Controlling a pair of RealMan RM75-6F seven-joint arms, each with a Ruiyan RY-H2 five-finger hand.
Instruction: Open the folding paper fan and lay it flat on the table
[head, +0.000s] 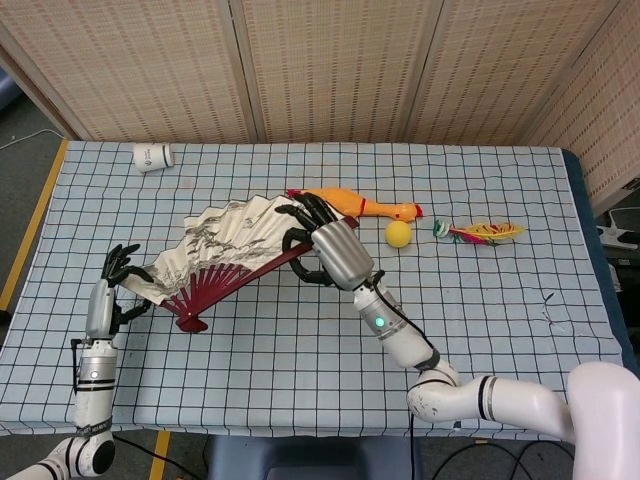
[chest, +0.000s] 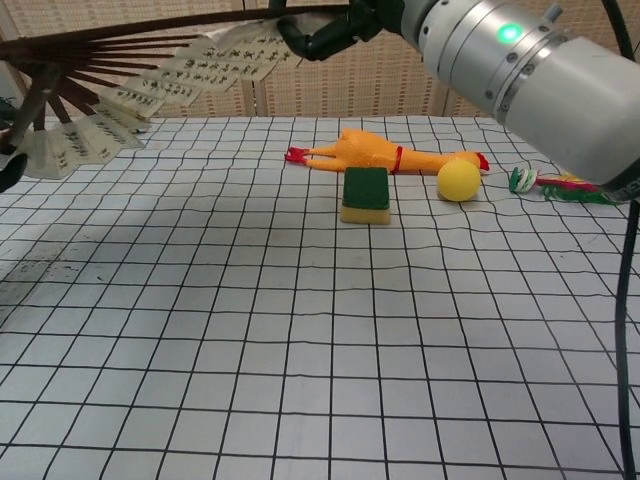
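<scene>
The folding paper fan (head: 225, 250) is spread wide, with cream paper and dark red ribs that meet at a pivot (head: 190, 322). It is held up off the table. My right hand (head: 325, 245) grips the fan's right outer rib, just in front of the rubber chicken. At the fan's other end, my left hand (head: 115, 278) holds the left edge. In the chest view the fan (chest: 140, 85) fills the top left, my right hand (chest: 335, 25) grips its rib at the top, and only a fingertip of my left hand (chest: 8, 168) shows at the left edge.
A yellow rubber chicken (head: 360, 206), a yellow ball (head: 398, 233) and a feather toy (head: 482, 232) lie in a row at mid-table. A green sponge (chest: 365, 193) sits in front of the chicken. A paper cup (head: 153, 156) lies at the far left corner.
</scene>
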